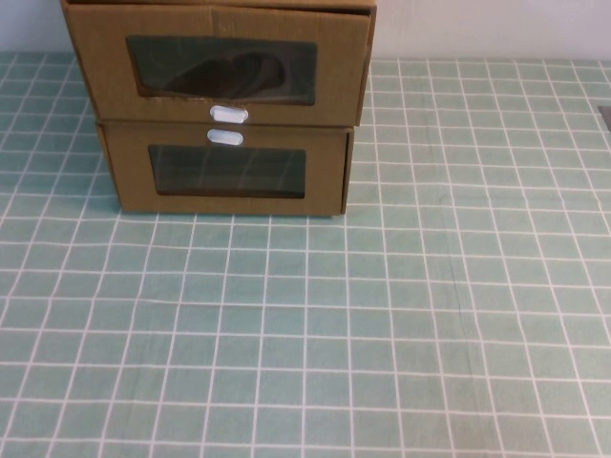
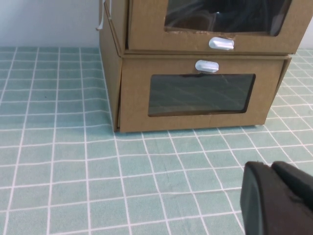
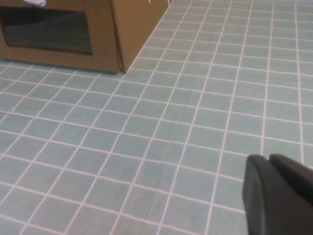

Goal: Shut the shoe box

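The shoe box (image 1: 105, 67) is the upper of two stacked brown cardboard boxes at the back left of the table. Its white pull tab (image 1: 228, 114) sits below its clear window, and a dark shoe shows through the window. Its drawer front stands a little forward of the lower box's front. It also shows in the left wrist view (image 2: 146, 24). My left gripper (image 2: 271, 169) is shut and empty, high over the table, well in front of the boxes. My right gripper (image 3: 269, 159) is shut and empty, over bare table to the right of the boxes. Neither gripper shows in the high view.
The matching lower box (image 1: 129, 172) carries the shoe box; its white tab (image 1: 225, 136) is above its window, and its front sits flush. Its corner shows in the right wrist view (image 3: 137, 24). A green checked tablecloth (image 1: 382, 324) covers the table. A pale wall stands behind.
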Motion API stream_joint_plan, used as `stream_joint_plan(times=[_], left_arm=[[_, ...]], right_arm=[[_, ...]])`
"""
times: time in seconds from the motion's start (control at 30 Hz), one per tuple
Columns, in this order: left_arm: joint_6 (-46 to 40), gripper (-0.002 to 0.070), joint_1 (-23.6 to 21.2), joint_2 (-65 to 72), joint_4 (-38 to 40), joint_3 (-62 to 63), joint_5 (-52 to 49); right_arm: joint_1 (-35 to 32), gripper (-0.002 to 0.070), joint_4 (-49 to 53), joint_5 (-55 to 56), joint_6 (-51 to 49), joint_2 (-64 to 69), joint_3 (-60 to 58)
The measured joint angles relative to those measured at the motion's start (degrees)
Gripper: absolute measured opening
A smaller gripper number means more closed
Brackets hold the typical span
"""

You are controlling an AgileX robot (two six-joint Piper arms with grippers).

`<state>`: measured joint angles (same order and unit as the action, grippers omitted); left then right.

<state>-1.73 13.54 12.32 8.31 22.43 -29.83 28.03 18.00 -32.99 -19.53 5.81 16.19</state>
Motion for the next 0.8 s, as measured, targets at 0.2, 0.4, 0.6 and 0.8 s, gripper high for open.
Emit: stream_joint_plan(times=[0.2, 0.4, 0.6, 0.8], left_arm=[[0.00, -0.0005, 0.00, -3.60, -2.69, -3.38, 0.68], [0.02, -0.0005, 0.00, -10.48, -11.34, -13.76, 6.31], [0.12, -0.0005, 0.00, -12.79, -11.82, -23.25, 9.67], [0.12, -0.0005, 0.00, -12.93, -11.82, -23.81, 8.25]], right_arm=[[0.00, -0.0014, 0.00, 0.00, 0.00, 0.00, 0.00], [0.00, -0.0014, 0.00, 0.03, 0.00, 0.00, 0.00], [0.00, -0.0014, 0.00, 0.15, 0.00, 0.00, 0.00], [0.00, -0.0014, 0.00, 0.15, 0.00, -0.10, 0.00]])
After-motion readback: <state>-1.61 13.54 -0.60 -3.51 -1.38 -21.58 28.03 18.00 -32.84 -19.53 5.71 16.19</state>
